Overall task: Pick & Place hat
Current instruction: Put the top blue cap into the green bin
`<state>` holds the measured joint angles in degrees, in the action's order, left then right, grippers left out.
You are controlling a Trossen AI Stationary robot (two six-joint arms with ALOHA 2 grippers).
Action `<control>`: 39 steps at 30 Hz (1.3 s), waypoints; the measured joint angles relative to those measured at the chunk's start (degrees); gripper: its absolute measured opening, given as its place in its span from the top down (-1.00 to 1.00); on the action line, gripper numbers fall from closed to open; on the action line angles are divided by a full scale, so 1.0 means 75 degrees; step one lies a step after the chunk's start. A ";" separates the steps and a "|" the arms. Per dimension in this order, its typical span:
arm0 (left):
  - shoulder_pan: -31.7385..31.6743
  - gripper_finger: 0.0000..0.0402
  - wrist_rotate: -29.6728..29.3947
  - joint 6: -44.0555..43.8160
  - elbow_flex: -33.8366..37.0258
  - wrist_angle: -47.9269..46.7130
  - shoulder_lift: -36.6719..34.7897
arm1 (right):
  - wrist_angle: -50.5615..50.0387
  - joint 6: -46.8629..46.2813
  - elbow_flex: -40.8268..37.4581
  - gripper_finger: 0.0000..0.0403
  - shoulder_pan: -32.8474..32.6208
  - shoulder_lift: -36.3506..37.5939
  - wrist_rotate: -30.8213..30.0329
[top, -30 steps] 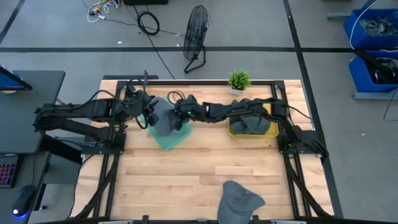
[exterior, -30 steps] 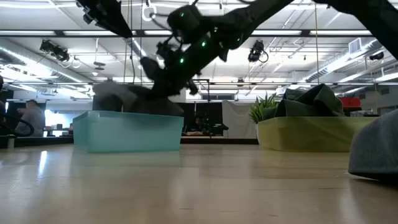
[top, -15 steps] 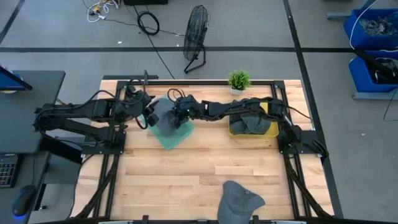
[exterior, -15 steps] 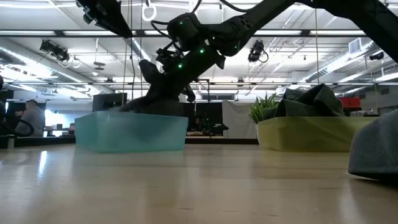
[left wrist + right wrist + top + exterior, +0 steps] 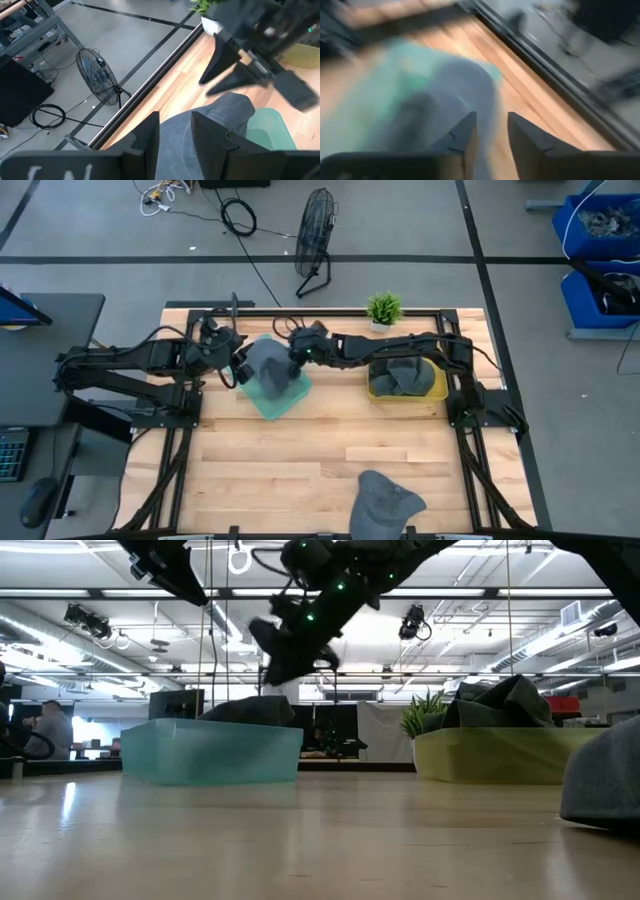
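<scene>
A grey hat (image 5: 268, 364) lies in the teal bin (image 5: 287, 402) at the table's far left, its top bulging above the rim (image 5: 250, 708). My right gripper (image 5: 297, 358) hangs open just above the hat's right side, touching nothing; the left wrist view shows its spread fingers (image 5: 225, 75) clear of the cloth. My left gripper (image 5: 240, 370) waits open at the bin's left side, the hat (image 5: 220, 120) showing beyond its fingers. A second grey hat (image 5: 388, 500) lies at the table's near edge.
A yellow bin (image 5: 432, 392) with grey hats stands at the far right. A small potted plant (image 5: 383, 308) sits at the far edge. The table's middle is bare wood (image 5: 320, 450). A fan (image 5: 316, 240) stands on the floor beyond the table.
My right gripper has opened and let go of the grey hat, which has dropped from above the rim and settled in the teal bin. The gripper has then risen and drawn back a little toward the table's right and far side.
</scene>
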<state>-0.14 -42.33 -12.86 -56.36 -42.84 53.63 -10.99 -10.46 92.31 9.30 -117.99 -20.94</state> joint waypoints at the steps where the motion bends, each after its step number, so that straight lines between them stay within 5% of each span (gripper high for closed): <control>1: 0.0000 0.43 0.0003 -0.0001 -0.0003 0.0001 0.0000 | -0.0406 -0.0040 0.0000 0.52 0.0008 0.0014 -0.0331; 7: 0.0000 0.43 0.0004 -0.0004 -0.0001 0.0008 0.0000 | -0.0974 -0.0403 -0.0017 0.96 0.0145 -0.0157 -0.0647; 18: 0.0000 0.43 0.0003 -0.0143 0.0000 0.0000 0.0000 | -0.0294 -0.0552 -0.0015 0.97 -0.0097 -0.0263 0.1343; 28: 0.0000 0.43 0.0004 -0.0201 -0.0001 0.0013 0.0000 | 0.0109 -0.0525 -0.0011 0.99 -0.0378 -0.0548 0.1446; 39: 0.0000 0.43 0.0001 -0.0204 -0.0002 0.0002 0.0000 | -0.0414 -0.0175 0.0001 0.99 -0.0409 -0.0070 -0.0044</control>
<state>-0.14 -42.32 -14.39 -56.37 -42.83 53.63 -14.10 -11.77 92.32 6.23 -118.51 -21.27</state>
